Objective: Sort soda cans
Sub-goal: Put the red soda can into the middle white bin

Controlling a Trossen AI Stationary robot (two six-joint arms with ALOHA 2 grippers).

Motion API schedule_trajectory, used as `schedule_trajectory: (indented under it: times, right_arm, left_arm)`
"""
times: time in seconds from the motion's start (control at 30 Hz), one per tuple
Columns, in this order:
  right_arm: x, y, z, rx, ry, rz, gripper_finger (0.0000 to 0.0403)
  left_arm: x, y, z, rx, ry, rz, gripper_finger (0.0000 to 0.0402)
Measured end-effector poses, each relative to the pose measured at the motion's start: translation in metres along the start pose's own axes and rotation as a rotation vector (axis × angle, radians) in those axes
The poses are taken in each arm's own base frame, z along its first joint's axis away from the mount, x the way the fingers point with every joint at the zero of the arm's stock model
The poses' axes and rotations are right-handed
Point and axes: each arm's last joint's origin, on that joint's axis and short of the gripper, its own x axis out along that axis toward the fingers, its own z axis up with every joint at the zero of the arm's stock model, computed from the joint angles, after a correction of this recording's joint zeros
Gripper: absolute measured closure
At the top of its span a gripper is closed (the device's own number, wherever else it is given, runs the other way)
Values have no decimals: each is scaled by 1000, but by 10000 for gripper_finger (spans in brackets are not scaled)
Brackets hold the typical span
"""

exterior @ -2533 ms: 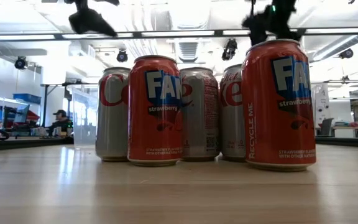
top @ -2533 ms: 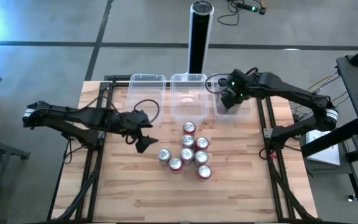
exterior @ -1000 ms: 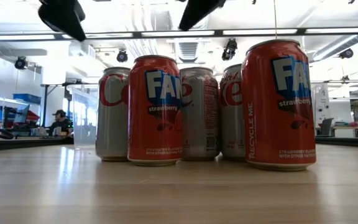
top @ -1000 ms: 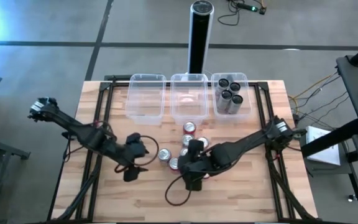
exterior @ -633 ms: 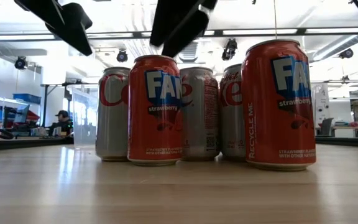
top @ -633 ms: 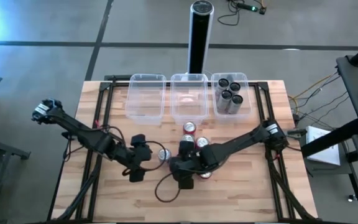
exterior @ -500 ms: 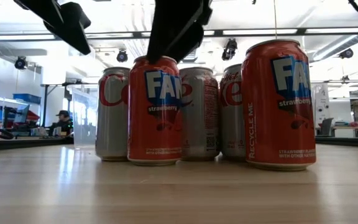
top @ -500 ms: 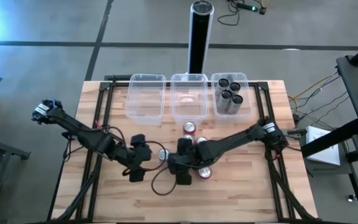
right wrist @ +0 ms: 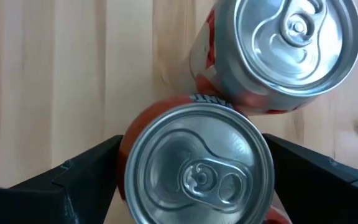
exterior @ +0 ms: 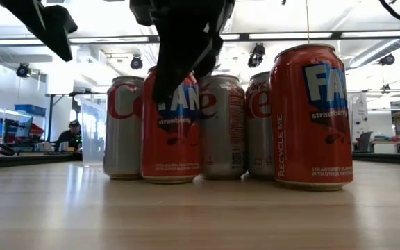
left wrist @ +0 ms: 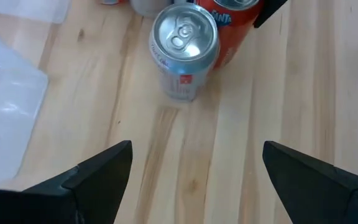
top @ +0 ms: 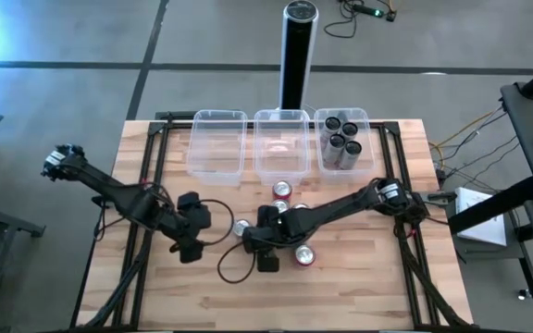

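- Right gripper (right wrist: pixel 191 180): fingers spread either side of a red can (right wrist: pixel 194 165), straddling it at the near-left edge of the cluster; contact not discernible.
- Left gripper (left wrist: pixel 191 180): fingers wide apart, empty, left of a silver can (left wrist: pixel 184 46); bare wood between.
- Soda cans (top: pixel 285 227): bunched mid-table.
- Four dark cans in the far right bin (top: pixel 366 118).
- Table (top: pixel 359 296): near strip open.

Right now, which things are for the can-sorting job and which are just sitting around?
For the job:
- red and silver soda cans clustered mid-table
- dark cans in the rightmost clear plastic bin
- two empty clear plastic bins

Just there:
- tall black-and-silver cylinder post
- wooden table
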Motion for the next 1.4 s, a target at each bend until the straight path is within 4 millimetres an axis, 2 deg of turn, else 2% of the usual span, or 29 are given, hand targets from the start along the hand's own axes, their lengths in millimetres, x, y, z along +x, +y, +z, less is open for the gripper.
schedule_trajectory:
  times: [0.13,0.27,0.33,0.4,0.57,0.67,0.83,0.9,1.03,1.17,1.4]
  right_arm:
    - [-1,-6,1,16,1,16,104]
    - [-11,-14,3,48,2,53,106]
    - [-24,-19,3,69,-8,57,106]
    - [-45,-24,6,96,-49,64,106]
    - [-117,-43,11,136,-226,70,106]
    - [-149,-59,9,195,-299,30,106]
    - [-200,-101,2,359,-466,-176,106]
    - [-209,-121,-1,414,-492,-260,106]
    - [-207,-159,-5,481,-468,-354,106]
    - [-193,-193,-6,482,-413,-350,106]
    - [-125,-241,-10,402,-196,-240,106]
  left_arm:
    - [-10,6,-1,-13,-39,3,56]
    - [-24,14,-2,-32,-108,17,56]
    - [-31,18,-3,-44,-154,29,56]
    - [-40,23,-4,-59,-204,43,56]
    - [-57,35,-8,-99,-290,50,56]
    - [-62,42,-8,-95,-328,75,56]
    - [-67,49,-5,-40,-397,159,56]
    - [-67,50,-1,-3,-422,193,56]
    - [-68,53,6,50,-480,294,56]
    - [-69,56,11,61,-517,331,56]
    - [-72,61,11,1,-542,372,56]
